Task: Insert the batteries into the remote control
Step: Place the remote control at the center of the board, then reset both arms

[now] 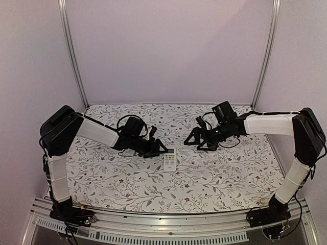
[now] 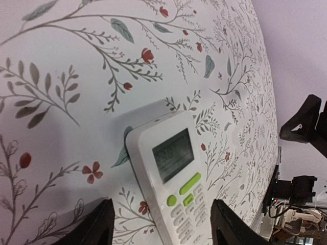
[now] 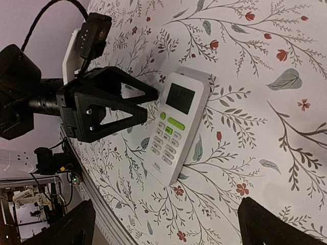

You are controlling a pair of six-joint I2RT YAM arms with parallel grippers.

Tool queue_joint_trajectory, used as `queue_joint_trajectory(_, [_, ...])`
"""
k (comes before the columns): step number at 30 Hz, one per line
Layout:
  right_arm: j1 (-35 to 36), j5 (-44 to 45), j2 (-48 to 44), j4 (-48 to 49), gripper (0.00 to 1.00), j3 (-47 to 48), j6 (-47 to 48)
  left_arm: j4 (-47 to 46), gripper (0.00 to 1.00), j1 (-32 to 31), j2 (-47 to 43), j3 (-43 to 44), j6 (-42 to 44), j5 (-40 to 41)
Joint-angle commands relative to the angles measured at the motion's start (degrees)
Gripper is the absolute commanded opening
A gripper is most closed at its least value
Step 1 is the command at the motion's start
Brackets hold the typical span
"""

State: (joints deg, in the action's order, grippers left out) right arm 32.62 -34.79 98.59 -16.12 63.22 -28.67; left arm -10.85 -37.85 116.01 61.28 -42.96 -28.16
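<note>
— What's the biggest thing there?

— The table point(image 1: 230, 178), under a cloth printed with leaves and small red flowers. The left arm point(image 1: 97, 131) and the right arm point(image 1: 268, 124) both reach in over it toward the middle.

— And the left gripper point(image 1: 159, 149)?

— It's low, near the cloth, and released. In its wrist view its two dark fingers point(image 2: 97, 224) stand apart with the button end of the remote control point(image 2: 168, 168) between them. There's a gap on either side, and I see no contact.

— The right gripper point(image 1: 196, 143)?

— It's spread wide and holds nothing. It's a little way off to the remote's right and points back at it. Its fingers point(image 3: 66, 227) sit at the bottom corners of its own view, with only cloth between them.

— Where exactly is the remote?

— Near the middle of the table, flat on the cloth and face up, between the two grippers and closer to the left one.

— Any detail on it?

— It has a greyish display window point(image 2: 173, 153) at one end. Below that come a long green button point(image 2: 190, 182), a round green one and rows of small white keys.
</note>
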Motion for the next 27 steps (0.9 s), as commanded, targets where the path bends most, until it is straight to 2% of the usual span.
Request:
queue_joint_trajectory(1, [0.1, -0.5, -1.0, 1.2, 0.99, -1.0, 0.7, 9.3, 0.72, 0.9, -5.1, 0.8, 5.8, 6.8])
queue_joint_trajectory(3, [0.1, 0.0, -2.1, 1.2, 0.99, -1.3, 1.6, 12.5, 0.95, 0.9, -7.5, 1.1, 8.1, 9.1])
queue_joint_trajectory(4, [0.1, 0.5, -2.9, 1.2, 0.99, -1.6, 2.2, 14.5, 0.99, 0.9, -8.8, 1.5, 9.6, 11.0])
queue_joint_trajectory(9, [-0.2, 3.6, -7.4, 1.4, 0.99, -3.7, 5.4, 24.4, 0.99, 0.9, -15.7, 5.1, 16.7, 19.1])
queue_joint_trajectory(15, [-2.8, 11.1, -17.6, 1.7, 0.99, -8.5, 8.5, 29.8, 0.99, 1.6, -27.0, 4.8, 20.0, 28.8])
queue_joint_trajectory(21, [-4.0, 23.4, -28.5, 2.3, 0.99, -15.1, 9.8, 24.9, 1.0, 2.0, -38.3, -4.4, 16.7, 35.8])
queue_joint_trajectory(27, [-4.0, 31.3, -41.1, 7.9, 0.99, -28.3, 7.7, 20.6, 1.0, 2.0, -44.3, -14.4, 14.9, 33.0])
